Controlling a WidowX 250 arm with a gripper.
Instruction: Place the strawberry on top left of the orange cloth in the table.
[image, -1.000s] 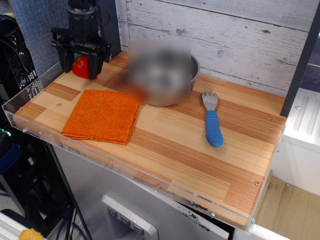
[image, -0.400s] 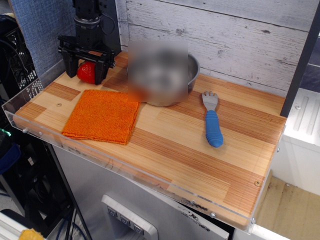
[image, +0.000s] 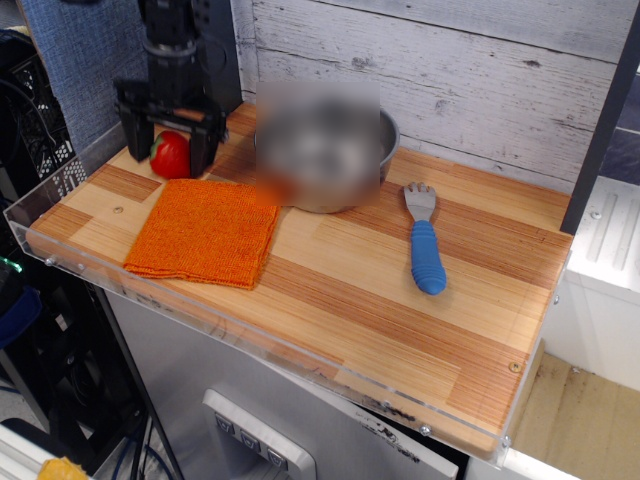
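The red strawberry (image: 171, 155) sits between the fingers of my black gripper (image: 170, 158) at the table's back left corner, just beyond the far edge of the orange cloth (image: 205, 231). The fingers stand on either side of the strawberry and are opening. It is low, at the wooden table (image: 360, 300); I cannot tell whether it touches the wood. The cloth lies flat at the front left with nothing on it.
A steel bowl (image: 325, 150), partly blurred, stands right of the gripper against the back wall. A fork with a blue handle (image: 425, 245) lies to the right of the bowl. A clear acrylic rim (image: 60, 255) edges the table's front and left.
My gripper has come down and slightly right with the strawberry, from above the back left corner to just behind the cloth's far edge. Cloth, bowl and fork have not moved.
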